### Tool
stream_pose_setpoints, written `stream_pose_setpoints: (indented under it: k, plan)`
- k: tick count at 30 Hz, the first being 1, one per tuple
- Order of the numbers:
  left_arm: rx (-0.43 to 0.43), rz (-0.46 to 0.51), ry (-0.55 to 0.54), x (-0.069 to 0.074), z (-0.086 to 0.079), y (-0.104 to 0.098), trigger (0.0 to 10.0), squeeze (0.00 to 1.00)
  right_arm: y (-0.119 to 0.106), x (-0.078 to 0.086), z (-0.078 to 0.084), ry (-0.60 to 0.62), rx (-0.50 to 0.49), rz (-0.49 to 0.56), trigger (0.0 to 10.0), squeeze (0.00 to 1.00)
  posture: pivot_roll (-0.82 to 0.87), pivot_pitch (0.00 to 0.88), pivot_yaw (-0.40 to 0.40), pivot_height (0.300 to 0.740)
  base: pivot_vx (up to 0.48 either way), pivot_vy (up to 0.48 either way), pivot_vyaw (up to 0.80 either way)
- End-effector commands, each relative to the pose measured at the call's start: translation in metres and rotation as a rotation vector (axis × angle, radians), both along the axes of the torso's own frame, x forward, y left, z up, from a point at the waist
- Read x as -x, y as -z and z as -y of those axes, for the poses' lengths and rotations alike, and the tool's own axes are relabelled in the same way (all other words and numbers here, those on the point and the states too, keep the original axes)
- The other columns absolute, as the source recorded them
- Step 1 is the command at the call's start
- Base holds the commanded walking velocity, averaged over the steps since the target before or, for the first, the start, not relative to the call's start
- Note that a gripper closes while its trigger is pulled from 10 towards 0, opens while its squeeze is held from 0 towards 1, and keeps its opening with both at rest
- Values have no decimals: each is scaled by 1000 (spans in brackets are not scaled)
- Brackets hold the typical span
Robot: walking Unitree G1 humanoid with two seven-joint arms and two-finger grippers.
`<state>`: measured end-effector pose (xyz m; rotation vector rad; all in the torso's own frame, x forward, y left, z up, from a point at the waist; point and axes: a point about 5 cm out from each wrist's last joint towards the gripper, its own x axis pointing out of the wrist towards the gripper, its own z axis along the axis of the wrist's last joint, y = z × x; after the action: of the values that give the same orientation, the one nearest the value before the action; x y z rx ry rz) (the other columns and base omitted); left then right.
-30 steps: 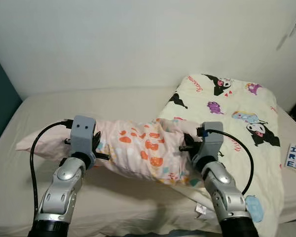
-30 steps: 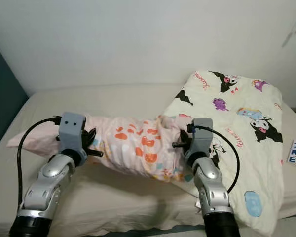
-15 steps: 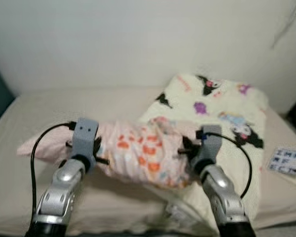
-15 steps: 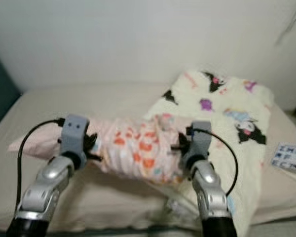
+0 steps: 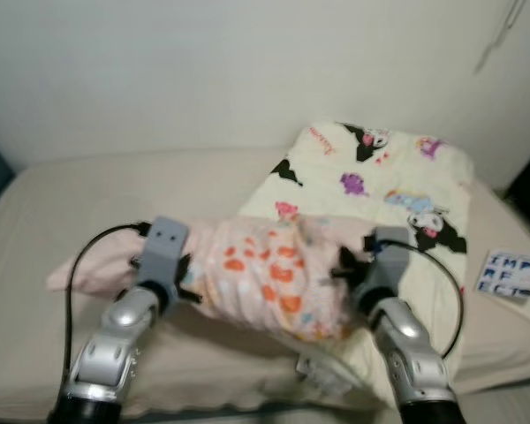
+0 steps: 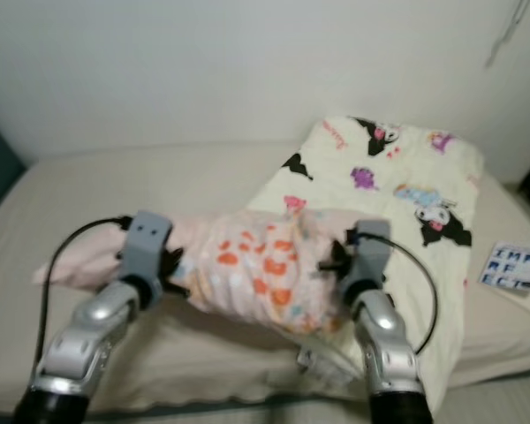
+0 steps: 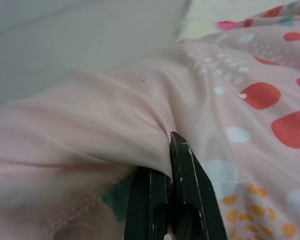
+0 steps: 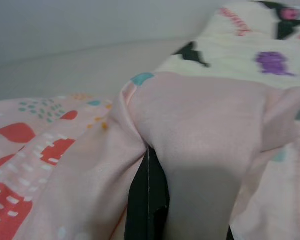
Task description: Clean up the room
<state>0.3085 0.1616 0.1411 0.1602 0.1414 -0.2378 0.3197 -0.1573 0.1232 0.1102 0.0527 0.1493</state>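
Since a second ago my whole body has moved, shifting the bed and blanket leftward in frame; both grippers keep their hold on the pillow as before. Left gripper point(image 7: 171, 150) is clamped tight on a fold of the pink patterned pillow point(image 5: 269, 278) at its left end. Right gripper point(image 8: 149, 165) is pinched closed on the cloth at the pillow's right end. I see the pillow held between both arms above the beige bed point(image 5: 88, 190), partly over the cream cartoon-print blanket point(image 5: 389, 185). A lettered card point(image 5: 510, 276) lies near the bed's right edge.
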Motion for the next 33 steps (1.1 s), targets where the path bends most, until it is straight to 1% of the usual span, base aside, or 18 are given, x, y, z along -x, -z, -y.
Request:
stream_pose_setpoints:
  k: [1,5,6,10,13,16,23,25,26,29,31,33]
  plan:
    - [18,57,19,0,8,-6,10000,0,-5,0,-5,-27,-7,31,10000,0,12,141,10,740,0,0,0]
    - [23,64,-9,0,5,-5,10000,0,-7,-1,-5,-26,-3,40,10000,0,6,137,7,740,0,0,0]
    - [23,65,-42,-1,1,-4,10000,0,-10,-2,-6,-23,7,58,10000,0,4,133,2,740,0,0,0]
    - [16,71,-73,-1,-2,-4,10000,0,-13,-4,-5,-18,16,77,10000,0,1,131,-2,740,0,0,0]
    - [31,97,-106,-3,-7,-8,10000,0,-16,-6,-4,-13,30,92,10000,0,1,129,-3,740,0,0,0]
    - [36,95,-128,-3,-10,-8,10000,0,-18,-9,-1,11,65,107,10000,0,-2,125,-5,740,0,0,0]
    - [33,87,-132,-4,-10,-5,10000,0,-19,-10,1,15,71,107,10000,0,-8,123,-1,740,0,0,0]
    - [32,83,-129,-3,-9,-4,10000,0,-19,-10,1,11,81,107,10000,0,-10,123,-1,740,0,0,0]
    - [18,74,-127,-3,-8,-2,10000,0,-18,-9,0,8,88,104,10000,0,-9,123,0,740,0,0,0]
    - [21,68,-121,-3,-5,0,10000,0,-15,-9,-1,4,100,99,10000,0,-8,123,-1,740,0,0,0]
    - [20,67,-121,-3,-5,0,10000,0,-14,-8,-2,-4,104,96,10000,0,-8,123,-1,740,0,0,800]
    - [17,66,-121,-3,-4,0,10000,0,-13,-7,-3,-10,133,88,10000,0,-9,123,-1,740,0,0,800]
